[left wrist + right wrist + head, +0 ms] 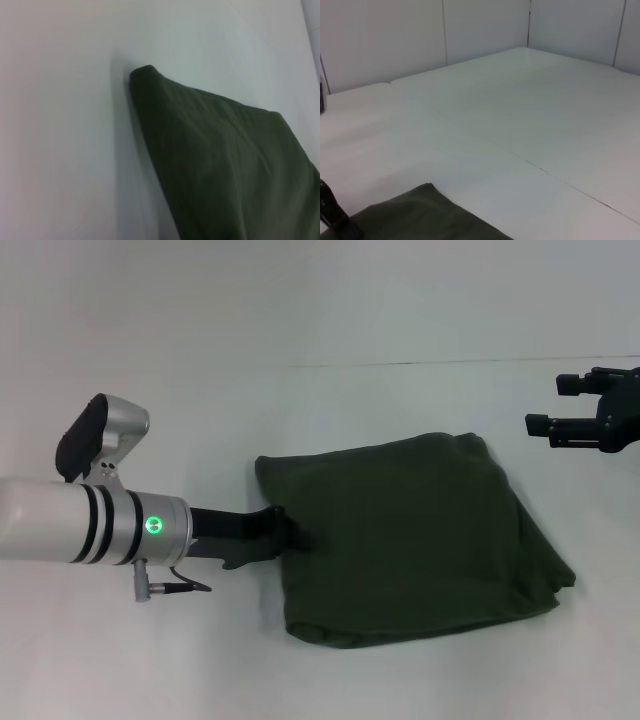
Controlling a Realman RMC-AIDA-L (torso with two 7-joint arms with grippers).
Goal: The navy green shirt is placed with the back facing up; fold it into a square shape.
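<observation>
The navy green shirt lies folded into a rough square on the white table, right of centre. My left gripper reaches in low from the left and meets the middle of the shirt's left edge, with its tip against the fabric. The left wrist view shows one folded corner of the shirt on the table. My right gripper is open and empty, held above the table beyond the shirt's far right corner. The right wrist view shows a corner of the shirt.
A thin seam runs across the table behind the shirt. Pale wall panels stand at the table's far side. Bare table surface lies to the left, front and back of the shirt.
</observation>
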